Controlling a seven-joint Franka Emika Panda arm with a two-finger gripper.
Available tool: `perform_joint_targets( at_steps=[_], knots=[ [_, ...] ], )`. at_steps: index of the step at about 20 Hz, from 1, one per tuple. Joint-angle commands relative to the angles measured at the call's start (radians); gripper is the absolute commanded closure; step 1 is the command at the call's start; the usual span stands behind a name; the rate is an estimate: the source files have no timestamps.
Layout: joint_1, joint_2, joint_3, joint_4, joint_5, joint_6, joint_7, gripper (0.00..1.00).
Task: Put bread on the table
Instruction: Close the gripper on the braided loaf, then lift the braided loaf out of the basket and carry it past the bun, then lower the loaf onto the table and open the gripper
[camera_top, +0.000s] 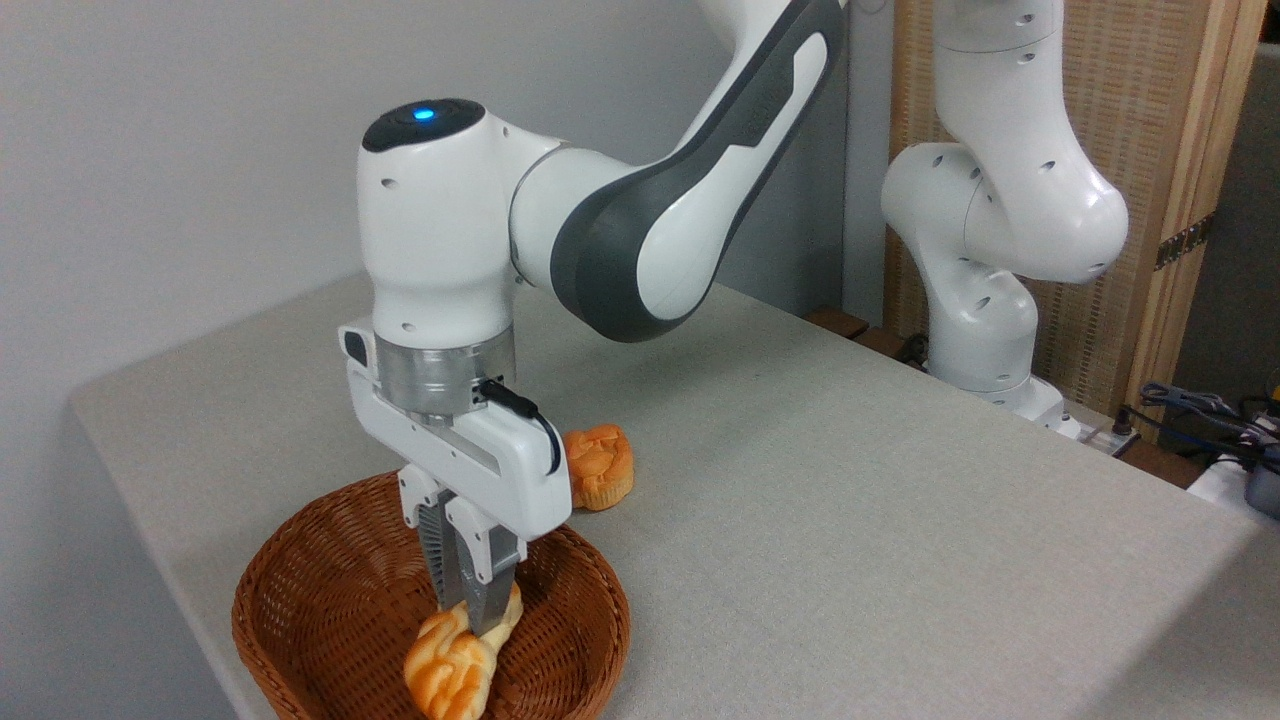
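Observation:
The bread (455, 665), a braided pale yellow loaf with orange toasted patches, lies inside the brown wicker basket (340, 600) near its front. My gripper (468, 620) reaches straight down into the basket and is shut on the loaf's upper part, pinching it between the two fingers. The loaf's far end shows just right of the fingers, and its near end points to the lower left. The grey-beige table (850, 520) carries the basket at its front left corner.
A small round orange bun (598, 466) sits on the table just behind the basket. The arm's white base (985, 330) stands at the table's far right edge. Cables and devices (1215, 420) lie off the table at right.

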Motion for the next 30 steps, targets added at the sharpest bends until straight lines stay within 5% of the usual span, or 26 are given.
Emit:
perform_joint_targets(
  at_steps=[1, 3, 7, 9, 12, 14, 18, 19, 20, 22, 30],
  knots=[
    [-0.003, -0.026, 0.01, 0.105, -0.047, -0.102, -0.027, 0.79],
    [-0.003, -0.063, 0.011, 0.147, -0.086, -0.163, -0.024, 0.79],
    [0.011, -0.184, 0.011, 0.129, -0.078, -0.329, 0.071, 0.77],
    [0.023, -0.256, 0.013, 0.081, -0.072, -0.453, 0.253, 0.75],
    [0.065, -0.367, 0.013, -0.05, -0.071, -0.475, 0.437, 0.71],
    [0.066, -0.399, 0.023, -0.136, -0.025, -0.478, 0.522, 0.56],
    [0.06, -0.392, 0.025, -0.246, 0.08, -0.44, 0.534, 0.53],
    [0.06, -0.386, 0.024, -0.275, 0.099, -0.414, 0.547, 0.4],
    [0.062, -0.379, 0.025, -0.296, 0.103, -0.397, 0.557, 0.15],
    [0.06, -0.378, 0.025, -0.298, 0.103, -0.392, 0.557, 0.02],
    [0.059, -0.389, 0.013, -0.286, 0.09, -0.406, 0.531, 0.0]
  ],
)
